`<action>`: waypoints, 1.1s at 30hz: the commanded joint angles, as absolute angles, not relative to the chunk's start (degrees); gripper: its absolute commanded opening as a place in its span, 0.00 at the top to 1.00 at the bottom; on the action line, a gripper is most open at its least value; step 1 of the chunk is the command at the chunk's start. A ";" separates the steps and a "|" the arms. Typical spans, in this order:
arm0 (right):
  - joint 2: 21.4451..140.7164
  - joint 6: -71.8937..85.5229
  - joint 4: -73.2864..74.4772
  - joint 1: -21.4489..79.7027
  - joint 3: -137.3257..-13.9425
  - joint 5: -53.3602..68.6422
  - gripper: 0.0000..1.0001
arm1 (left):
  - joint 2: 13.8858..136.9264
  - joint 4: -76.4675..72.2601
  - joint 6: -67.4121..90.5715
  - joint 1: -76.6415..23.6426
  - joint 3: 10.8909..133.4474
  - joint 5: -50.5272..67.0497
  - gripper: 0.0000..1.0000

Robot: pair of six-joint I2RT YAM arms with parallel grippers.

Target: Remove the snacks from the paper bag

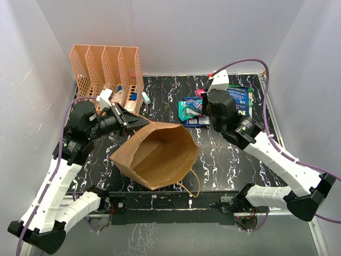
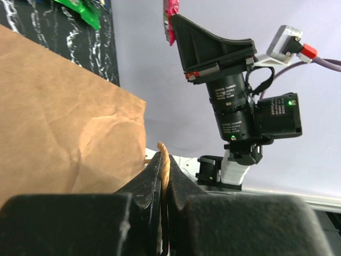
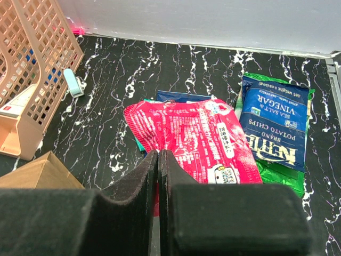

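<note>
1. Right gripper [image 3: 159,160]: pressed together on red packet [image 3: 202,138], outside the paper bag [image 1: 154,154], over the far table [image 1: 224,160].
2. Blue packet [image 3: 274,128], green packet [image 3: 277,178]: lying just beside; we judge lowering before release best.
3. Left gripper [image 2: 164,170]: pinching the paper bag handle; we want its mouth gaping.
</note>
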State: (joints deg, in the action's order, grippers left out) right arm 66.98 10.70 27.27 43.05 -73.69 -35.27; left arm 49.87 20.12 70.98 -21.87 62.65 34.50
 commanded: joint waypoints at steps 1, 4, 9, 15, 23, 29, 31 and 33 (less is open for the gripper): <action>66.26 11.93 25.85 42.41 -73.64 -34.15 0.93 | 51.97 28.18 64.21 -21.88 71.61 29.41 1.00; 66.10 12.08 25.84 42.21 -73.07 -33.98 0.93 | 54.56 31.37 63.18 -21.93 76.66 28.47 1.00; 66.63 11.46 25.95 41.76 -72.86 -34.72 0.93 | 58.80 18.06 73.92 -22.02 76.73 42.65 1.00; 67.63 10.01 25.95 39.10 -72.37 -35.89 0.93 | 58.59 7.71 82.35 -22.15 74.01 52.43 1.00; 71.72 9.97 26.82 27.11 -73.00 -32.49 0.93 | 59.24 1.08 87.32 -22.28 71.10 54.81 1.00; 73.74 8.37 26.75 22.51 -73.84 -30.39 0.93 | 61.16 -0.90 86.73 -22.41 70.45 56.93 1.00; 74.31 8.02 26.68 21.89 -73.77 -30.26 0.93 | 60.88 1.55 84.39 -22.41 70.03 57.03 1.00; 74.90 7.91 26.63 21.17 -73.62 -30.02 0.93 | 59.88 7.06 80.33 -22.26 69.21 55.78 1.00</action>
